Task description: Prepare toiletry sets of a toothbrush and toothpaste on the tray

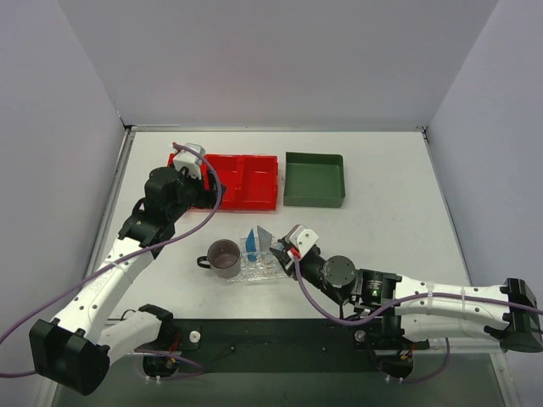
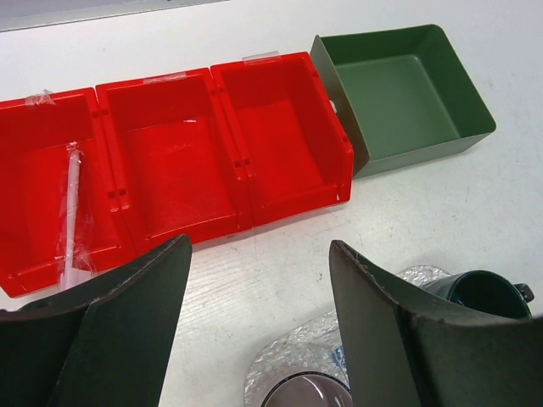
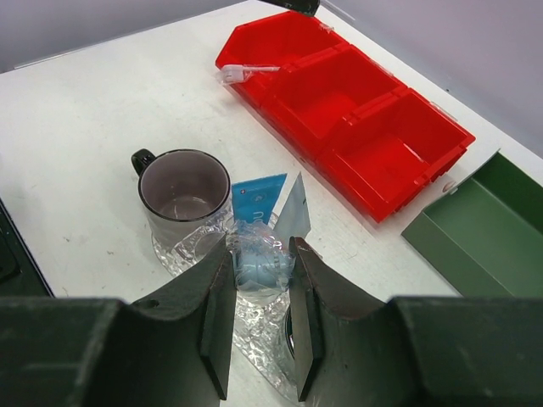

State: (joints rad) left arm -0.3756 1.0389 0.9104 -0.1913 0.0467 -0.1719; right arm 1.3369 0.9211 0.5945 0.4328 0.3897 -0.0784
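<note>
Top external: fixed high above and behind the arm bases, looking down and forward over the whole surface (image 1: 382,212). This is the farthest view.

Left wrist: sits just behind the left tool (image 2: 259,248), raised, facing out across the red bin (image 2: 170,161) to the green bin (image 2: 399,93).

Right wrist: sits behind the right tool (image 3: 260,254), raised well above the tray (image 3: 178,254), looking obliquely toward the bins.

All three views share both bins, the tray and the mug (image 3: 182,199). The left wrist catches only the mug's rim.

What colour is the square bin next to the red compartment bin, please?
The square bin is dark green, clearest in the left wrist view.
</note>
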